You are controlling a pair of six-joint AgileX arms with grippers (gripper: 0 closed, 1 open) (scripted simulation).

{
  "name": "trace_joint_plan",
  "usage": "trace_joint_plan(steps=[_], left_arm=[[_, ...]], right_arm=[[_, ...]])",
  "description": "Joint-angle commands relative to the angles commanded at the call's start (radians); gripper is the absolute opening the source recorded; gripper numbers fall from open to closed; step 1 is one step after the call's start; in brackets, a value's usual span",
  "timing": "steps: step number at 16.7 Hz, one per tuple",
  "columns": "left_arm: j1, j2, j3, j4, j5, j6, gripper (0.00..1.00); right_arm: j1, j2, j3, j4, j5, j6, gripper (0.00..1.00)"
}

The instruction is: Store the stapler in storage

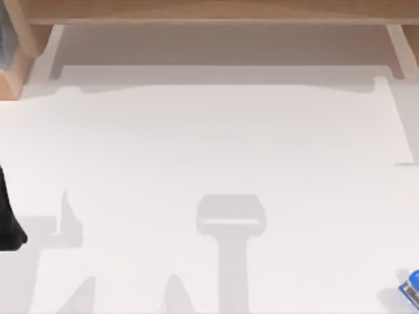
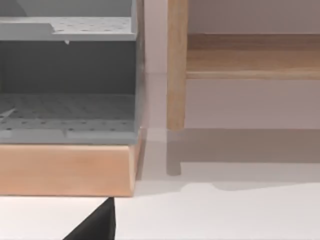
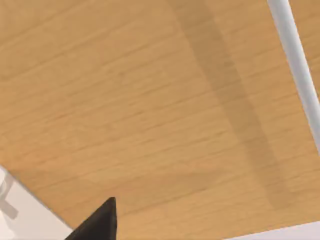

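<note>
The stapler [image 1: 412, 288], small and bright blue with a pale rim, lies at the table's front right corner, partly cut off by the edge of the top view. The storage [image 2: 67, 90] is a grey perforated shelf unit on a wooden base; a sliver of it [image 1: 5, 39] sits at the table's back left. A black part of my left arm [image 1: 8, 222] stands at the table's left edge, far from the stapler. My left gripper [image 2: 97, 225] faces the storage from a short distance. A black bit of my right gripper [image 3: 97, 222] points at a wooden surface.
A long wooden shelf [image 1: 216, 10] runs along the back of the table, carried by a wooden post [image 2: 176, 65]. A white bar [image 3: 297, 65] crosses the wooden surface in the right wrist view. The white tabletop [image 1: 216, 144] stretches between storage and stapler.
</note>
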Motion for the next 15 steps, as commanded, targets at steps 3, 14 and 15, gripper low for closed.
trace_joint_plan(steps=[3,14,15], left_arm=[[0.0,0.0,0.0,0.0,0.0,0.0,1.0],[0.0,0.0,0.0,0.0,0.0,0.0,1.0],[0.0,0.0,0.0,0.0,0.0,0.0,1.0]], right_arm=[[0.061,-0.106,0.03,-0.324,0.115,0.175,1.0],[0.657,-0.491,0.2,-1.691,0.399,0.723,1.0],[0.718,-0.519,0.21,-1.789,0.413,0.755,1.0]])
